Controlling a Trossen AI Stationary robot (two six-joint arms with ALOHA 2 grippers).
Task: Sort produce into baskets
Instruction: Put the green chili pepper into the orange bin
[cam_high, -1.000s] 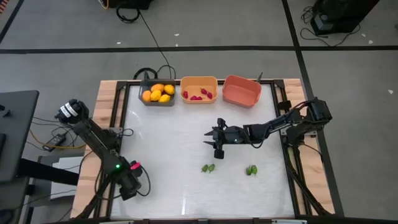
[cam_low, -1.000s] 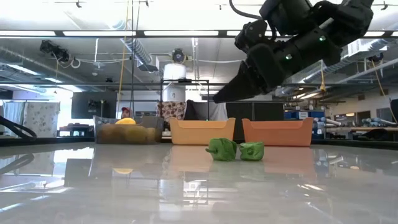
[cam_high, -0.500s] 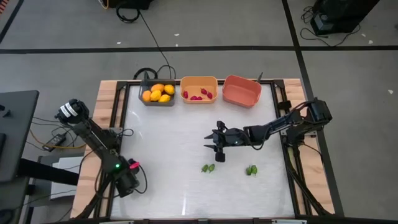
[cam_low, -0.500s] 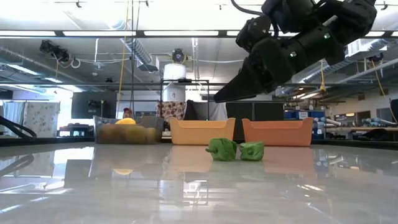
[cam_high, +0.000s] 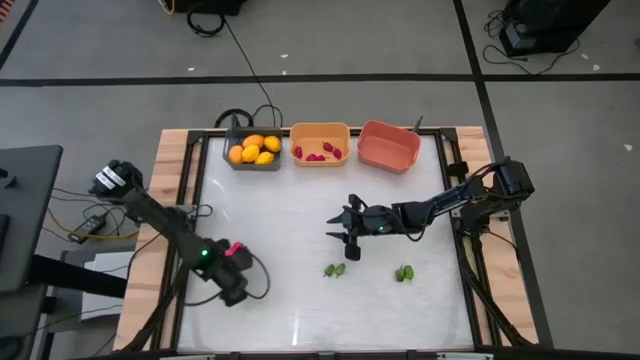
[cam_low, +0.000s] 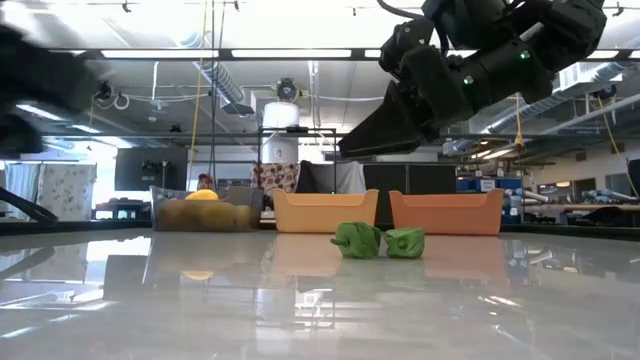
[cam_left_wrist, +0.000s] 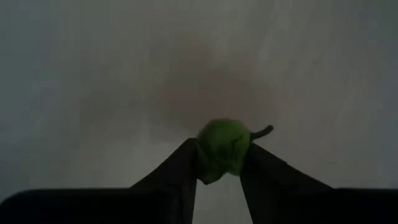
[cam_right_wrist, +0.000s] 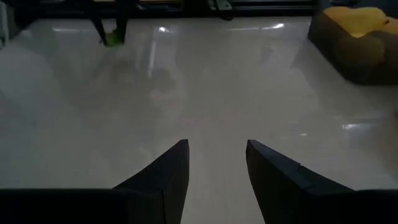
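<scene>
High view: left gripper (cam_high: 238, 290) at near-left table, fingers clamped on a green piece (cam_left_wrist: 221, 149). Right gripper (cam_high: 342, 232), fingers parted and empty, hovers mid-table above two green pieces (cam_high: 335, 270). Next, likely: carry to salmon-red basket (cam_high: 388, 146).

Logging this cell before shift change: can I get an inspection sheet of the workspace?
Surface: white table top, glossy.
Job's things: yellow-orange fruits in dark grey bin; red bits in orange bin; salmon bin looks empty; four loose green pieces.
Clutter: nothing seen.
Grippers: left gripper jaws shut on fifth green piece; right gripper jaws open above table.
Cables: black cable across floor.
Surroundings: grey floor, workshop behind.
</scene>
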